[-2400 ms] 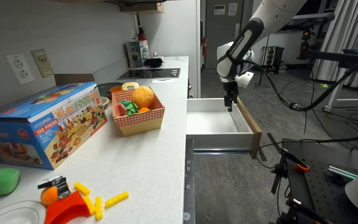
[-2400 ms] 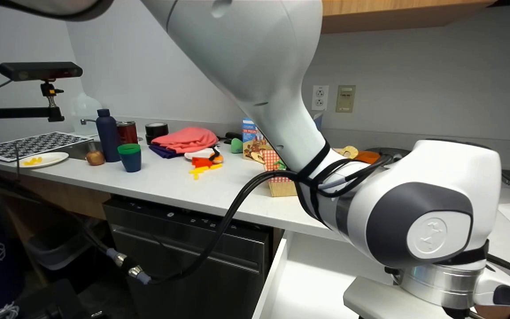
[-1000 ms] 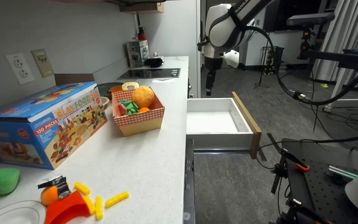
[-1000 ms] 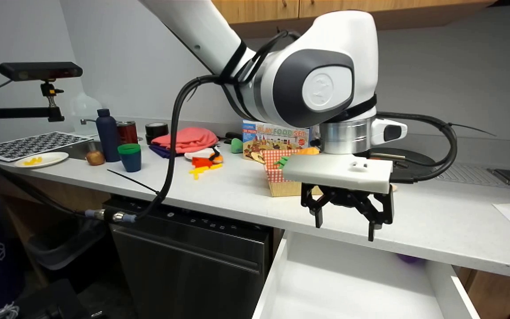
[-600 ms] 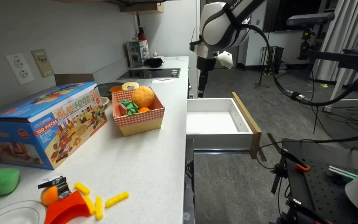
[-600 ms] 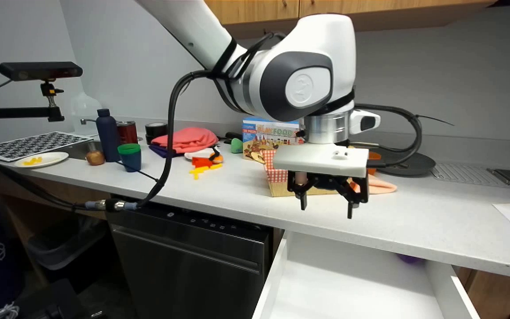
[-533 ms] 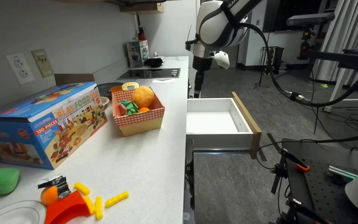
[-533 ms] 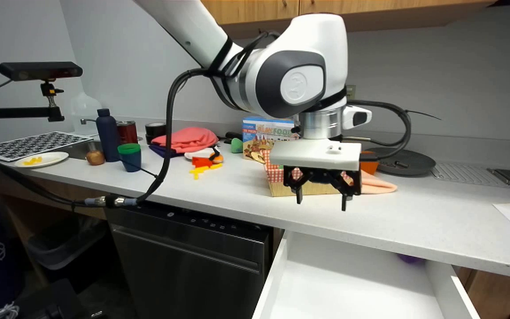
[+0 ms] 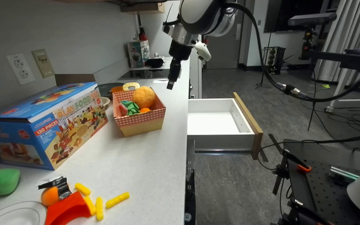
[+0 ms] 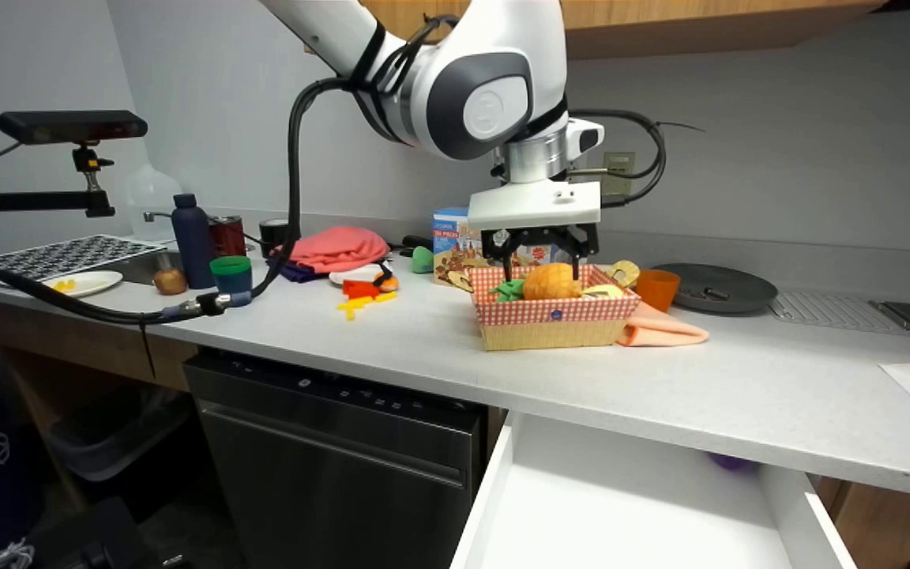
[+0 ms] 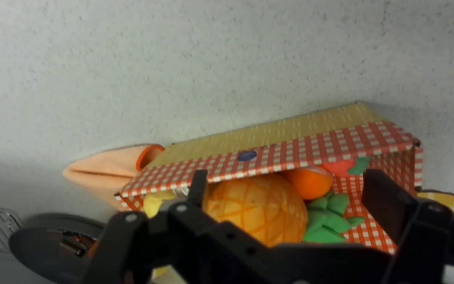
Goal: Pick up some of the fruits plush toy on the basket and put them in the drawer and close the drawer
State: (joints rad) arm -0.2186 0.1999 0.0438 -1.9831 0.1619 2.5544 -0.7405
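Note:
The basket stands on the counter and shows in an exterior view and the wrist view. It holds a large orange pineapple-like plush with green leaves, a small orange plush and a red plush partly hidden by the rim. My gripper is open and empty above the counter by the basket. In the wrist view its fingers frame the pineapple and leaves without gripping them. The drawer is pulled open; a purple thing lies at its back corner.
A colourful toy box stands beside the basket. An orange cup, a peach cloth and a dark pan are on its opposite side. A wooden cupboard hangs overhead. Yellow sticks lie on the counter.
My gripper has risen from the drawer and moved over the counter towards the basket, staying open in the recent frames. The drawer, basket and toys have not moved.

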